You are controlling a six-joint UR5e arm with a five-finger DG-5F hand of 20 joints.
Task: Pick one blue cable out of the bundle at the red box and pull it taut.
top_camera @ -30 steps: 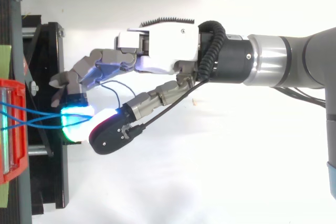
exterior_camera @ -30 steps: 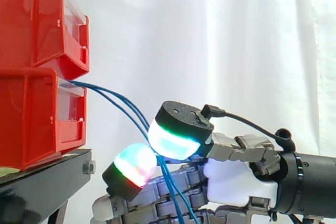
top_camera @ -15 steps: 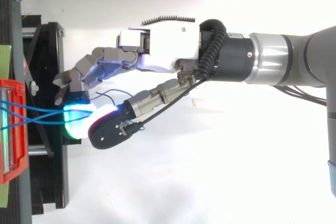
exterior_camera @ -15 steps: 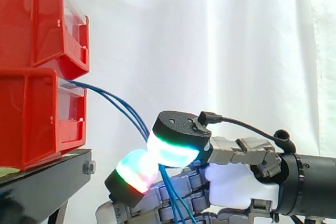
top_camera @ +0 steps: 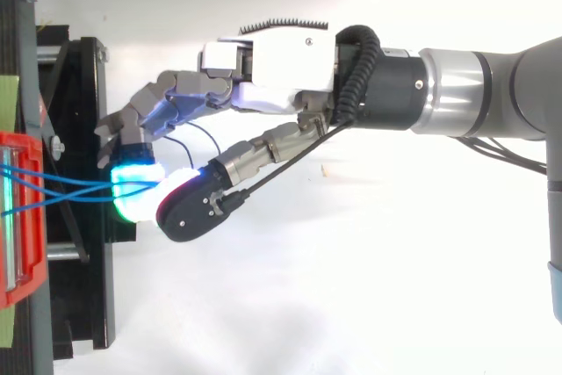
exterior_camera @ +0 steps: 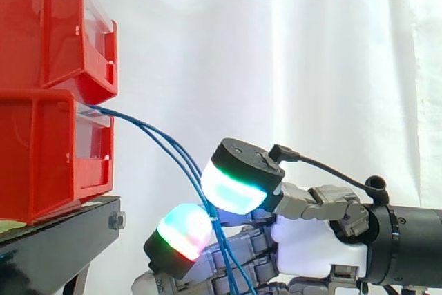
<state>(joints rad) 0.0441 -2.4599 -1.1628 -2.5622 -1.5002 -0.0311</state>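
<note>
The hand (exterior_camera: 314, 243) came in low from the right, nearest the side camera, its fingers curled. Two glowing pads (exterior_camera: 235, 188) had closed together, a cyan-green one above and a red-green one (exterior_camera: 183, 231) below, and the cables (exterior_camera: 162, 141) ran between them. The hand was closed narrowly on the cables (whether it pinched one or all, I could not tell). Below the pads the cables hung down across the curled fingers to the frame's lower edge.

Three blue cables could be counted. They sloped up and left from the pads, close together and bowed in a clear arch, to the top front of the lower bin (exterior_camera: 41, 157), where they went in behind its clear front panel. From above, they (top_camera: 70, 191) crossed one another between the bin and the pads.

There were two red bins, stacked: the upper bin (exterior_camera: 48, 25) sat directly on the lower one. Both stood on one black stand (exterior_camera: 55, 240), whose edge lay under the cables, near the hand but not touching it. A white curtain (exterior_camera: 311, 67) hung behind everything.
</note>
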